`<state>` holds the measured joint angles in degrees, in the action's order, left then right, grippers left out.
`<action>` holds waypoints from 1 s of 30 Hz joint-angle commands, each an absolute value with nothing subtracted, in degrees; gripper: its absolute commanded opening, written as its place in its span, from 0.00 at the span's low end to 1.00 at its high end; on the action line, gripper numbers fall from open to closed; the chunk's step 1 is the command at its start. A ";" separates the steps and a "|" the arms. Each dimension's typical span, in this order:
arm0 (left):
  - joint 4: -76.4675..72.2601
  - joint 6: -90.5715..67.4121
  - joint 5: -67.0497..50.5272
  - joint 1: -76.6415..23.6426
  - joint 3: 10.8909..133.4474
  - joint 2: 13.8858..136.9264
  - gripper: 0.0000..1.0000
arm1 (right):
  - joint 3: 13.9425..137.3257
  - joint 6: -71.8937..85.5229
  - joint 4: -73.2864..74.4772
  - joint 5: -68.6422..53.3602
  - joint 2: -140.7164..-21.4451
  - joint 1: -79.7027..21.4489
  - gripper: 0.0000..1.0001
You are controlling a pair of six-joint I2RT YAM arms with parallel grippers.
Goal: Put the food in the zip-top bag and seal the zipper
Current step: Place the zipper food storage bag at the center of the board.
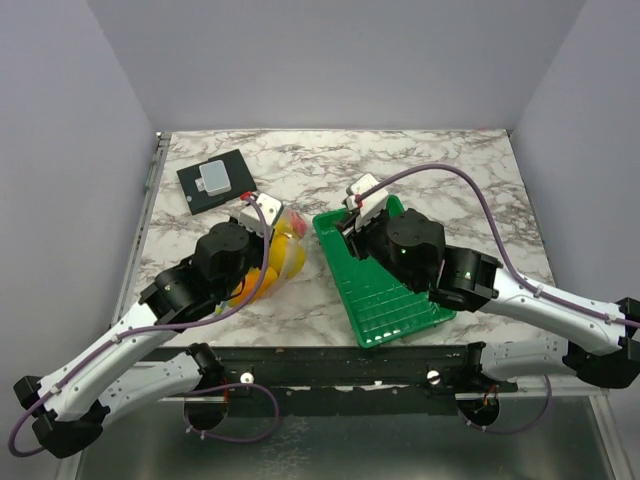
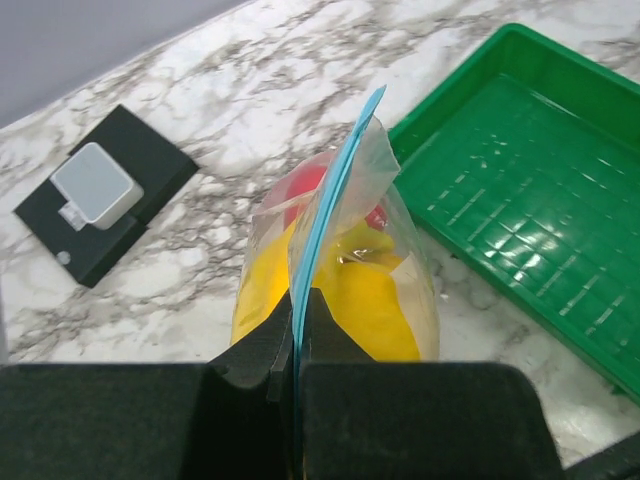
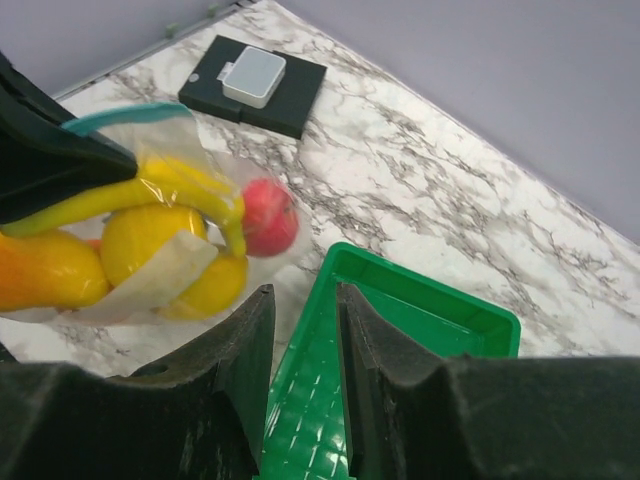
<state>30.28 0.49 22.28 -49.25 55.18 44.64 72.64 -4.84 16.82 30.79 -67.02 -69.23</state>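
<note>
The clear zip-top bag (image 1: 280, 250) hangs from my left gripper above the marble left of the green tray, holding the food: yellow bananas (image 3: 170, 185), a red apple (image 3: 268, 217) and yellow-orange pieces (image 2: 375, 310). My left gripper (image 2: 296, 345) is shut on the light blue zipper (image 2: 335, 190), pinching the near end of the strip, which runs up and away from the fingers. In the top view the left gripper (image 1: 262, 215) sits over the bag. My right gripper (image 3: 303, 300) is open and empty, with the tray's left wall showing between its fingers; it is apart from the bag, to its right (image 1: 352, 215).
The green slatted tray (image 1: 385, 300) lies empty right of the bag, under the right arm. A black pad with a small grey box (image 1: 215, 182) lies at the back left. Walls close in the table on three sides.
</note>
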 commanded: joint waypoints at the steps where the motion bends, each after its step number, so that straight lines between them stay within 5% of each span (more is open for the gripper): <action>1: 27.69 3.46 37.20 -49.32 58.68 45.75 0.00 | 71.10 -1.37 19.07 31.82 -67.58 -66.21 0.37; 19: 19.46 15.26 63.22 -49.24 58.29 61.88 0.00 | 61.34 4.70 13.64 21.12 -67.01 -60.26 0.37; 30: 18.94 12.81 59.07 -48.09 58.05 73.04 0.00 | 53.98 7.96 12.92 21.69 -61.20 -57.85 0.37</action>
<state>20.88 13.56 59.16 -48.56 57.95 69.78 56.12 5.63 14.98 22.11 -64.88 -58.76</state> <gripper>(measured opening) 0.005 0.366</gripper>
